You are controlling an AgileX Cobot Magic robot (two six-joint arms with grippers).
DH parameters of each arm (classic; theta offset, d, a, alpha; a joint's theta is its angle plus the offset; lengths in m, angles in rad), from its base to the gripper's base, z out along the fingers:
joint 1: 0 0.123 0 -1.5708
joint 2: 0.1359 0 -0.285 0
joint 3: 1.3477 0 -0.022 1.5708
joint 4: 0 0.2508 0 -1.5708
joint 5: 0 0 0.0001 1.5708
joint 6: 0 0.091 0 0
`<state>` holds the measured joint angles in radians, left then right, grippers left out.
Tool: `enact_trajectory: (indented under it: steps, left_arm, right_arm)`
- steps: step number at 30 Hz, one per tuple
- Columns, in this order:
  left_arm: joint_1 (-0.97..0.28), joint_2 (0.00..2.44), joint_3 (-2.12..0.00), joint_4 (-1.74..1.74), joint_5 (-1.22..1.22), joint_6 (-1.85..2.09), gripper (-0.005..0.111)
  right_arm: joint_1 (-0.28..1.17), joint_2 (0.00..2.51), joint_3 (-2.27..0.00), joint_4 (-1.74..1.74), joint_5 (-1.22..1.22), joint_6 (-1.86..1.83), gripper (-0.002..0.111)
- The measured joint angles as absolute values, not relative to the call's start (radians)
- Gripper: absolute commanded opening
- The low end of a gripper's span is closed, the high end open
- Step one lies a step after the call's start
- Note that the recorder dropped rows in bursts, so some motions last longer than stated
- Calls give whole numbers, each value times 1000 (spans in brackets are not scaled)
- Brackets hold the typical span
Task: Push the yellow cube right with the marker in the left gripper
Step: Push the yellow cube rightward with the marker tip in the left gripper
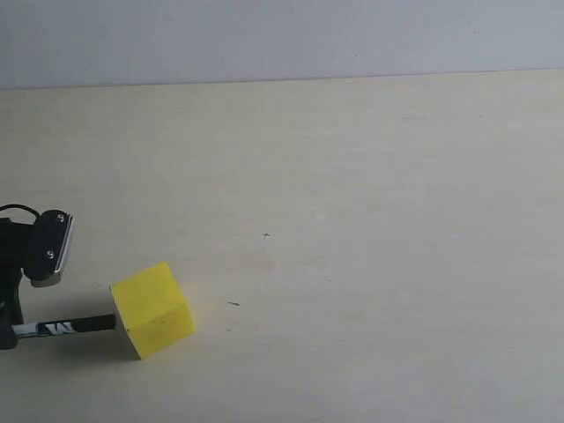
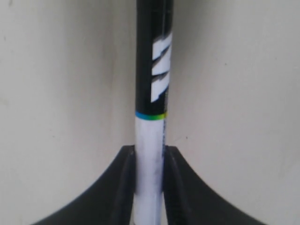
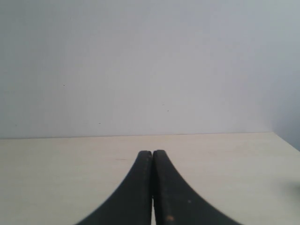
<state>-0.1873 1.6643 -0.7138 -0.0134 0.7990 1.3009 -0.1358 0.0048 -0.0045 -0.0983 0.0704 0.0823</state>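
Observation:
The yellow cube rests on the pale table at the lower left of the exterior view, turned slightly askew. The marker lies level just above the table, and its black end touches the cube's left face. My left gripper is shut on the marker's white barrel; the black lettered half sticks out ahead of the jaws. In the exterior view only the gripper's edge shows at the frame's left border. The cube is out of the left wrist view. My right gripper is shut on nothing and does not appear in the exterior view.
The left arm's wrist camera hangs above the marker. The table stretches right of the cube and bears only tiny dark specks. A grey wall stands behind the table's far edge.

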Motion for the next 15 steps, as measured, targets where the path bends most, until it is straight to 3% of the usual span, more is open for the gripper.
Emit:
enact_trajectory:
  steps: [7,15]
  left_arm:
    - [-263,1664,-720,-32,689,1301,0]
    - [-192,1664,-720,-29,672,1301,0]
  right_arm:
    - [-136,5,-5,-98,70,82,0]
    - [-136,5,-5,-98,70,82,0]
